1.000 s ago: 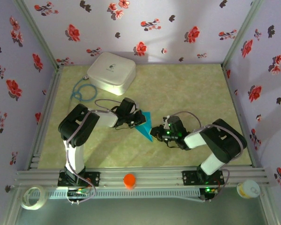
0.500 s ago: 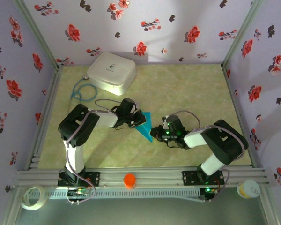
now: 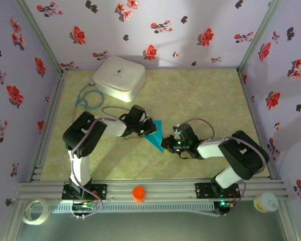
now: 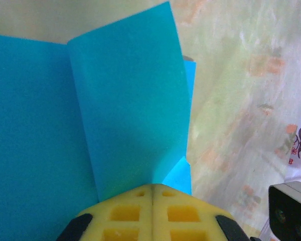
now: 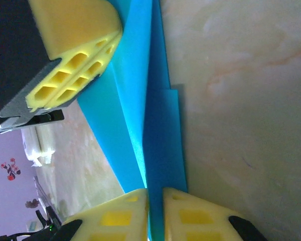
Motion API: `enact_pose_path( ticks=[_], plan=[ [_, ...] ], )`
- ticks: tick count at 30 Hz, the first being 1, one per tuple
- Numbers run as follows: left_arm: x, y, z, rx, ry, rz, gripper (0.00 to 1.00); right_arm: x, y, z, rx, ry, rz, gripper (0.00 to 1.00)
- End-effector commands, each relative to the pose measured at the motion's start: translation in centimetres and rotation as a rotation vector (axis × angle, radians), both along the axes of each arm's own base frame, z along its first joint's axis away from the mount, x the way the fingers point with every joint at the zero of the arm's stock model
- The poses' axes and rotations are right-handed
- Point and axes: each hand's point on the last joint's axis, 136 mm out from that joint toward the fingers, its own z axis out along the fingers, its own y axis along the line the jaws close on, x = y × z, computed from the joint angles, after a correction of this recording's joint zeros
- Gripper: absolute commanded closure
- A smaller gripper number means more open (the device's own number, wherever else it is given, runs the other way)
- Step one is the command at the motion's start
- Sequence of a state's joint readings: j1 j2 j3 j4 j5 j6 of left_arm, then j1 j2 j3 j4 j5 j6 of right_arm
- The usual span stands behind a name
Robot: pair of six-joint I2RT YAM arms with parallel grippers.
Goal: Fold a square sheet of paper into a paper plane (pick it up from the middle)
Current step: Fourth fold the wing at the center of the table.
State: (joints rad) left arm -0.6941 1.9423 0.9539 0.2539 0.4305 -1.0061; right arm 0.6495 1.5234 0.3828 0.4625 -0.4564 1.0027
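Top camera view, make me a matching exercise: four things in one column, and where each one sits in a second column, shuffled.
Things:
1. white rounded box
2. folded turquoise paper
3. orange cylinder
4. tape roll

Places:
A. centre of the near rail
B. far left of the table
C. outside the rail, near left corner
D. middle of the table

Pairs: 1-B, 2-D, 3-A, 4-C

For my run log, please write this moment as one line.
left gripper: shut on paper sheet | right gripper: part open around paper sheet | paper sheet: partly folded
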Motion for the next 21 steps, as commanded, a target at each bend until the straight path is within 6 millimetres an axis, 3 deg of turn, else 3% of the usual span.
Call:
enact_pose_path(
  ticks=[1, 9, 21],
  plan=[
    [-1.2, 1.8, -3.3, 0.098, 0.054, 0.010, 1.00, -2.4, -1.4, -1.8, -0.094, 0.086, 0.037, 0.83],
    [-1.2, 1.8, -3.3, 0.095, 0.054, 0.012, 1.00, -3.0, -1.6, -2.6, -0.103, 0.112, 0.048, 0.97],
    [-1.2, 1.9, -3.3, 0.096, 0.056, 0.015, 1.00, -3.3, -1.9, -1.5, -0.116, 0.108, 0.058, 0.87]
  ],
)
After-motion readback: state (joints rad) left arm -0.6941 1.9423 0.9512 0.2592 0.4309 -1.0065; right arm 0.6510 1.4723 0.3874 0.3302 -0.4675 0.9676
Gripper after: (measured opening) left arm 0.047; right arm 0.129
